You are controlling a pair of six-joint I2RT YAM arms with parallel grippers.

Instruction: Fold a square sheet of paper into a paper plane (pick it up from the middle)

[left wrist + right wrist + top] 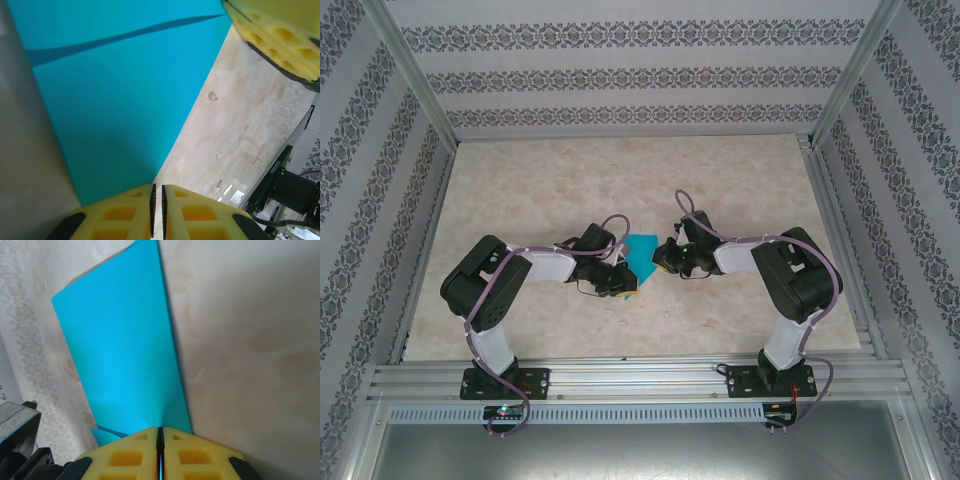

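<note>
The square sheet of paper (642,252) is turquoise and sits between my two grippers at the table's middle. In the right wrist view the sheet (125,350) is folded double, with a second layer peeking out at the lower left. My right gripper (160,428) is shut on its near edge, and a blue sliver shows between the pads. In the left wrist view the sheet (115,100) looms close and its edge ends at the tips of my left gripper (157,186). Those jaws stand almost together, with pale table showing through the slit. The paper plane is out of view.
The marbled table (540,190) is walled by patterned panels and aluminium rails (640,380). The right gripper's yellow finger (280,35) is at the sheet's edge. The right arm's base (290,192) stands at the near edge.
</note>
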